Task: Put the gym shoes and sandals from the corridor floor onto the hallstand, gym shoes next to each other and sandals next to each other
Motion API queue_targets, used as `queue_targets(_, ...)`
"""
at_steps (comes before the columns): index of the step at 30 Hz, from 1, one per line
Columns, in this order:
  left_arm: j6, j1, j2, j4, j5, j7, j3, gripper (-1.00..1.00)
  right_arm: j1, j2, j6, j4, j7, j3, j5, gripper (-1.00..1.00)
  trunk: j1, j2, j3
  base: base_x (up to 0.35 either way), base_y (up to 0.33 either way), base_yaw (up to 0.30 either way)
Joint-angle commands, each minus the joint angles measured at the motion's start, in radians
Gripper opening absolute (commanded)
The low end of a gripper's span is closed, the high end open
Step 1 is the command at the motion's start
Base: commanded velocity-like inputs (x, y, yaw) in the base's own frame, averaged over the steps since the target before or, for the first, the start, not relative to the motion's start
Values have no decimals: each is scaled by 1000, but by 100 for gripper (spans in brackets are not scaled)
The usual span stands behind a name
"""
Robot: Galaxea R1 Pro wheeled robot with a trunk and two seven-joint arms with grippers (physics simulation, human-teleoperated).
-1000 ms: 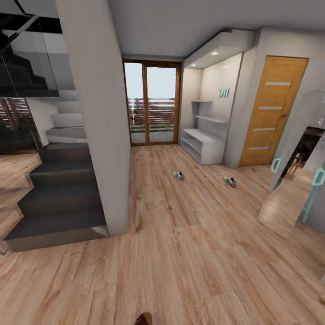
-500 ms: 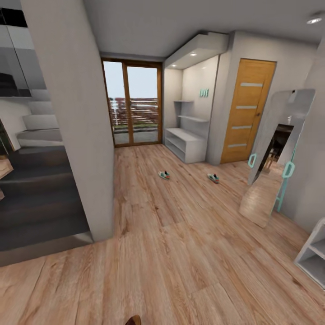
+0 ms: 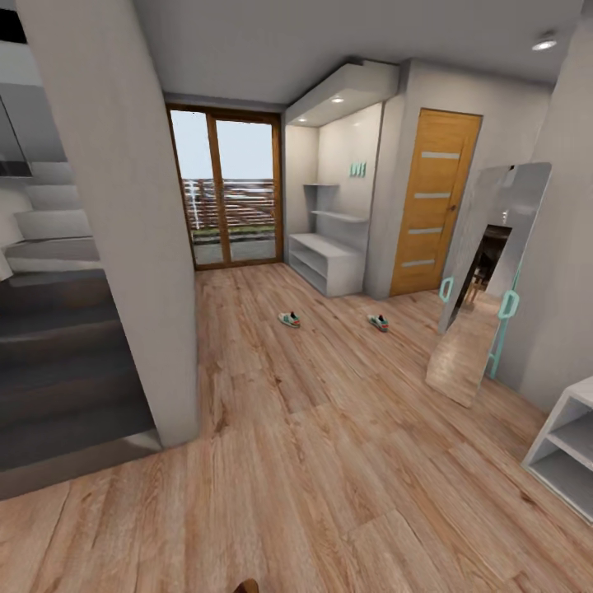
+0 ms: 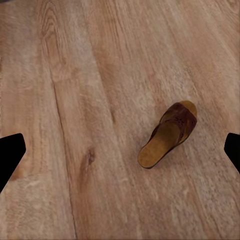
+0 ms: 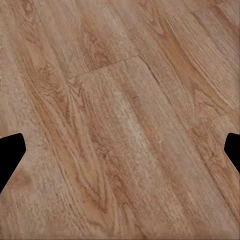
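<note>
Two gym shoes lie apart on the corridor floor (image 3: 329, 428), one (image 3: 289, 319) left of the other (image 3: 378, 323). Behind them the light-grey hallstand (image 3: 325, 262) stands in a wall niche with grey shelves above it. A brown sandal (image 4: 169, 135) with a tan insole lies on the planks well below my left gripper (image 4: 120, 152), whose black fingertips stand wide apart and hold nothing. Its brown tip (image 3: 245, 586) peeks in at the bottom edge of the head view. My right gripper (image 5: 120, 152) is also open, over bare planks.
A thick grey pillar (image 3: 123, 206) and dark stairs (image 3: 58, 354) stand at the left. A free-standing mirror with teal handles and a white shelf unit (image 3: 568, 449) line the right. A wooden door (image 3: 432, 202) is right of the hallstand and a glass door (image 3: 226, 193) left of it.
The head camera has swung, so the whole picture has slid left and the white shelf unit has come into view at the right. The shoes lie where they were.
</note>
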Motion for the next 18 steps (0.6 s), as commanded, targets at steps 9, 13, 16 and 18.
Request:
queue_targets(9, -3, -1, 0, 1, 5, 0, -1, 100, 0, 0, -3, 0, -1, -1, -1, 100, 0, -1, -1, 0, 18, -5)
queue_targets(13, -3, -1, 0, 1, 5, 0, -1, 100, -1, 0, -3, 1, -1, -1, -1, 100, 0, -1, -1, 0, 3, -21)
queue_targets(16, -3, -1, 0, 1, 5, 0, -1, 100, 0, 0, -3, 1, -1, -1, -1, 100, 0, -1, -1, 0, 1, -108)
queue_targets(18, -3, -1, 0, 1, 5, 0, -1, 100, 0, 0, -3, 1, -1, -1, -1, 100, 0, -1, -1, 0, 1, -150)
